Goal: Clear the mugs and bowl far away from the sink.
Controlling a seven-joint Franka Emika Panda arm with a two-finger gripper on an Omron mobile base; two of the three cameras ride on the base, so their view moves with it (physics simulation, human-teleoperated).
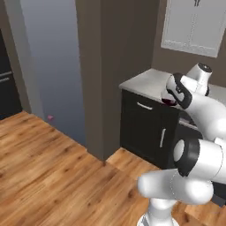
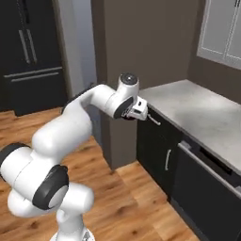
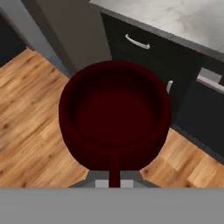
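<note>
I count one dark red mug in my hand view, seen from above, its round mouth facing the camera over the wood floor, off the front edge of the counter. The gripper is pinched tight on the mug at the bottom of that view, where a thin red strip, probably the handle, runs down between the fingers; the fingertips themselves are hard to make out. From the left base view, a sliver of dark red peeks from under the arm's wrist, the rest hidden by it. From the right base view the hand hangs just off the counter's near corner, and the mug is hidden behind it. One grey counter, one silver drawer handle below its front edge.
</note>
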